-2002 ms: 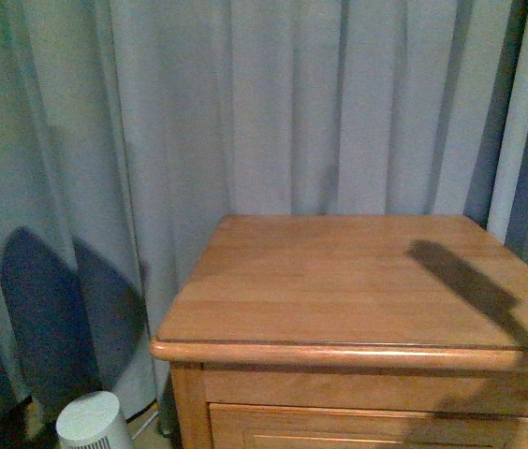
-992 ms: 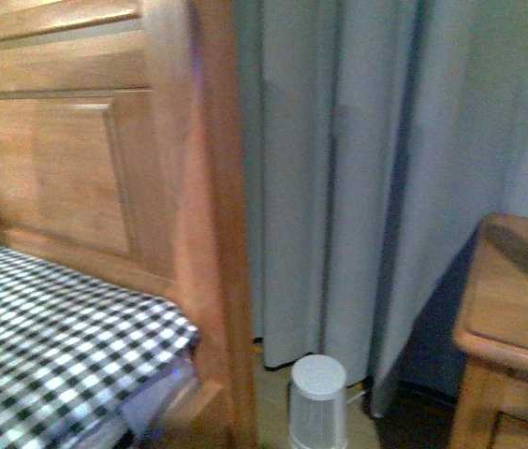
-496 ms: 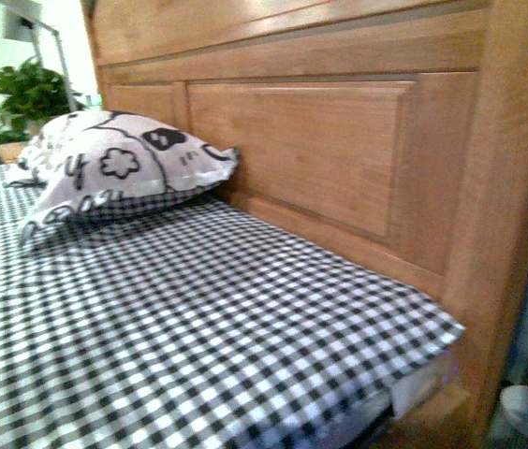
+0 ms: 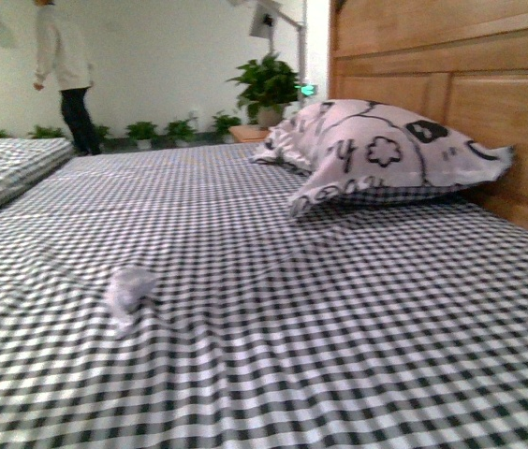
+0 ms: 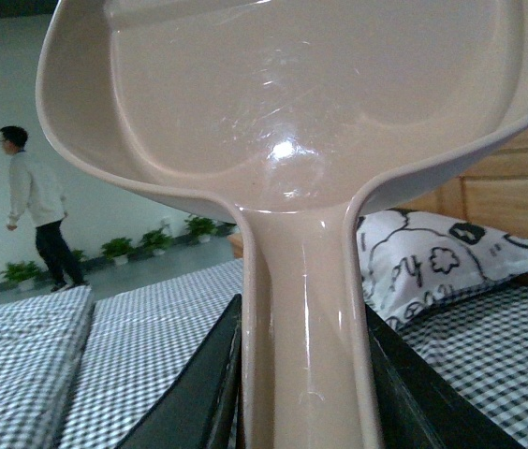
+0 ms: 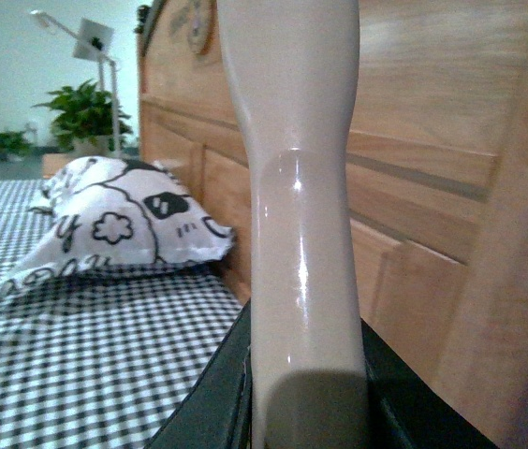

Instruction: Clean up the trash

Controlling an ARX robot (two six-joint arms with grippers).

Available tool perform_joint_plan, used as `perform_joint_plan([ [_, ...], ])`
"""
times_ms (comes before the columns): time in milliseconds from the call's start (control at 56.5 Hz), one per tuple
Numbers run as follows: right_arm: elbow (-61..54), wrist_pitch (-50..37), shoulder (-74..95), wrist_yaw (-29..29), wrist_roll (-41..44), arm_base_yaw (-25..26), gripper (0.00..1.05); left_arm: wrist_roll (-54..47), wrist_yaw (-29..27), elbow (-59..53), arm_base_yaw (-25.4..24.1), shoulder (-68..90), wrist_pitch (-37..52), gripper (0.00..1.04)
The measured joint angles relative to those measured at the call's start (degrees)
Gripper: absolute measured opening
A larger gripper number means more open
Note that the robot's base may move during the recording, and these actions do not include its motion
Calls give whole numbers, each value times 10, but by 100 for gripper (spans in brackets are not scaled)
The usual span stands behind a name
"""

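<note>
We find the left hand [image 5: 306, 398] pinching the dustpan [image 5: 311, 94], the right hand [image 6: 306, 407] pinching a handle [image 6: 301, 187]; the wad [image 4: 131, 288], lying mid-sheet [image 4: 339, 309], may roll aside if cloth bunches.

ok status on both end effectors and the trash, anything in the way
Left end effector shut on dustpan. Right end effector shut on beige handle. Tissue wad on checked sheet, untouched. Nothing beside it; pillow well apart.

Dustpan [image 5: 292, 94] rim (other handle [image 6: 301, 234] too) off-frame
</note>
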State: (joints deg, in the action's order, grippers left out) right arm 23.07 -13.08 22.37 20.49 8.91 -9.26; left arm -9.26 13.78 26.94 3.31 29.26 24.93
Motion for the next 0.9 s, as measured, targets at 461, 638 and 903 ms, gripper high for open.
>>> perform_joint_plan([
  [461, 0, 0, 1, -3, 2, -1, 20, 2, -4, 0, 0, -3, -2, 29],
  [638, 0, 0, -2, 3, 1, -1, 20, 108, -102, 137, -31, 84, -343, 29],
  [903, 0, 0, -2, 2, 1, -1, 20, 18, 3, 168, -100, 247, -316, 28],
])
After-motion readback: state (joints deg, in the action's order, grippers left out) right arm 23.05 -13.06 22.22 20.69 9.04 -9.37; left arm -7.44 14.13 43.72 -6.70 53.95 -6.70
